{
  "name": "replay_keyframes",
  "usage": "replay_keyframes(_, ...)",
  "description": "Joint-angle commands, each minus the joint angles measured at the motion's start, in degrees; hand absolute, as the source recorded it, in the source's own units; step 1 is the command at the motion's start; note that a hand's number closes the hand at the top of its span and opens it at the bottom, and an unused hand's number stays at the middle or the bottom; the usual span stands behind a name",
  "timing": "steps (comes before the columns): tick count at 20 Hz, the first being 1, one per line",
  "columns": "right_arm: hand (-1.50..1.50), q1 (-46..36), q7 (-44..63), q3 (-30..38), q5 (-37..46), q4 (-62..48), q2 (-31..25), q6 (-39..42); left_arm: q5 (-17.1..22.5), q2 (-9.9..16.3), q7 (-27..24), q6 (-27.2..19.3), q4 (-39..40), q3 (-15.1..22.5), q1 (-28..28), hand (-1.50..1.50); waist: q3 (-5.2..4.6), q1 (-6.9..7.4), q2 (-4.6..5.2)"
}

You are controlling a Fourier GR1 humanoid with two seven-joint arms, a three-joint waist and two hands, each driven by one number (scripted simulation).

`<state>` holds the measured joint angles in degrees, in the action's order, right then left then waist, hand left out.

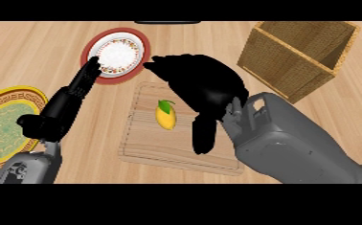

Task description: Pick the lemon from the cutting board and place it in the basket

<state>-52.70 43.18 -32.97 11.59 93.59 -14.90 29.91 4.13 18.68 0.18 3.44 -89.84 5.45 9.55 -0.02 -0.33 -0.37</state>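
Observation:
A yellow lemon with a green leaf lies on the wooden cutting board in the middle of the counter. My right hand hovers over the board's upper right part, just right of the lemon, fingers spread toward the upper left and thumb hanging down beside the fruit; it holds nothing. The woven basket stands at the upper right, apart from the hand. My left hand rests open at the left, fingers pointing up toward a plate.
A white plate with a patterned edge on a red plate sits at the upper left of the board. A yellow and green patterned plate lies at the far left edge.

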Motion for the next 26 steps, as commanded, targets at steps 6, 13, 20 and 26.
replay_keyframes(6,-1.50,5.02,-1.98,4.50,5.66,1.95,2.25,5.36,-1.38,-1.76,0.59,2.07,0.40,-1.37,1.41,0.00,0.02,0.50,0.37)
replay_keyframes(13,-1.50,12.59,-11.24,4.72,13.59,-2.05,5.79,-2.67,-2.73,-2.81,-0.45,1.94,-2.42,-1.85,-2.58,0.00,0.03,0.72,0.36)
replay_keyframes(20,-1.50,20.09,-21.38,0.04,23.61,-7.80,9.32,-12.94,-4.31,-4.81,3.13,1.14,-5.67,-0.96,-2.00,0.00,0.05,0.61,0.32)
replay_keyframes(26,-1.50,15.41,-31.01,5.08,28.88,-22.85,12.15,-16.95,-2.89,-3.47,-0.60,5.93,-1.82,-4.00,-2.45,0.00,0.02,0.71,0.44)
